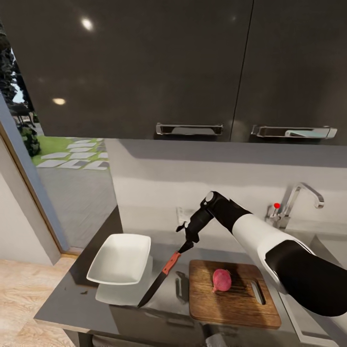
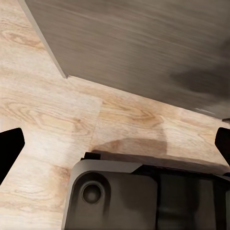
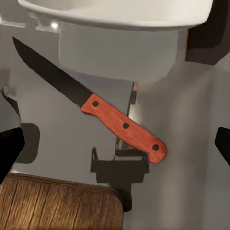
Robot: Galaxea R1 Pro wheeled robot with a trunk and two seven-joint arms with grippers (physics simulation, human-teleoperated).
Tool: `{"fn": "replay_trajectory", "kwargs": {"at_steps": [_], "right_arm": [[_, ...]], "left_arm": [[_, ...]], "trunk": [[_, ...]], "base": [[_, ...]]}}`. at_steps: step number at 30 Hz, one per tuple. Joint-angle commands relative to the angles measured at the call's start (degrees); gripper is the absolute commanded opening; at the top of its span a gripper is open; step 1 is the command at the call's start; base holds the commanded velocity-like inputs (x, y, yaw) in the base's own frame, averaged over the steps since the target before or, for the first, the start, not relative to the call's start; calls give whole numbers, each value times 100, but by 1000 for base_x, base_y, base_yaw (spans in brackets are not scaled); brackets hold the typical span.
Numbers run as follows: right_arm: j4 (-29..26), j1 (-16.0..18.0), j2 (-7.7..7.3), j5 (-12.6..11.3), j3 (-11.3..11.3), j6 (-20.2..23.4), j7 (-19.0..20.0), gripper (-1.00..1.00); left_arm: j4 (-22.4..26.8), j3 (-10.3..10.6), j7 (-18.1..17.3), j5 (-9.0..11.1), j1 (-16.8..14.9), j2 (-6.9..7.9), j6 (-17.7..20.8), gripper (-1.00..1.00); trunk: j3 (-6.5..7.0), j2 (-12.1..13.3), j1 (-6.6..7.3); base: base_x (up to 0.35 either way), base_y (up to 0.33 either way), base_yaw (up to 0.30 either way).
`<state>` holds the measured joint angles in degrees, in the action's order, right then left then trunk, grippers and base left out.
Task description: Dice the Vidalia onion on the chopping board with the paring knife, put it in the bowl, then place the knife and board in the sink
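Observation:
The pinkish-red Vidalia onion [image 1: 221,280] sits on the dark wooden chopping board [image 1: 231,303] on the grey countertop [image 1: 67,303]. Left of the board lies the paring knife [image 1: 164,272], red-orange handle toward the wall, dark blade pointing at the front edge. My right gripper [image 1: 189,241] hovers just over the handle's end. In the right wrist view the knife [image 3: 122,124] lies between the wide-apart fingertips [image 3: 9,153] of the open gripper [image 3: 115,148], untouched. The white square bowl [image 1: 120,258] stands left of the knife. The left gripper [image 2: 115,143] is open over the wood floor.
The chrome tap [image 1: 303,193] and red-tipped knob [image 1: 276,205] stand at the back right; my right arm hides most of the sink. Dark wall cabinets [image 1: 144,67] with chrome handles hang overhead. The countertop ends at the left, beside a glass door [image 1: 72,193].

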<state>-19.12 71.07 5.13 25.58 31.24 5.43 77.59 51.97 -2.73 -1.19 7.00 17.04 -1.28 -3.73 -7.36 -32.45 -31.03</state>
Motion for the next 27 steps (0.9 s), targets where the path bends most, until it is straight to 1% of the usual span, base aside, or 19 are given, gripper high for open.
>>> {"fn": "replay_trajectory", "kwargs": {"at_steps": [1,10,16,18,22,24,27], "right_arm": [[30,4,-8,16,-4,-30,24,100],[115,4,-73,17,-2,-309,23,100],[160,4,-74,59,3,-395,16,100],[166,4,-72,169,1,-407,12,100],[175,4,-54,509,-3,-454,-11,100],[178,4,-51,588,-4,-520,-18,100],[179,4,-53,640,-4,-602,-22,100]], "left_arm": [[3,-8,-13,56,1,-3,-5,100],[-27,-8,-12,56,1,-3,-5,100],[-29,-8,-13,56,1,-3,-5,100],[-29,-8,-11,56,1,-3,-5,100],[-29,-8,-13,56,1,-3,-5,100],[-29,-8,-13,56,1,-3,-5,100],[-29,-8,-11,56,1,-3,-5,100]], "trunk": [[-19,-10,-2],[-104,-10,-2],[-160,-10,-2],[-179,-10,-2],[-217,-10,-2],[-236,-10,-2],[-264,-10,-2]], "base": [[0,0,0],[0,0,0],[0,0,0],[0,0,0],[0,0,0],[0,0,0],[0,0,0]]}}
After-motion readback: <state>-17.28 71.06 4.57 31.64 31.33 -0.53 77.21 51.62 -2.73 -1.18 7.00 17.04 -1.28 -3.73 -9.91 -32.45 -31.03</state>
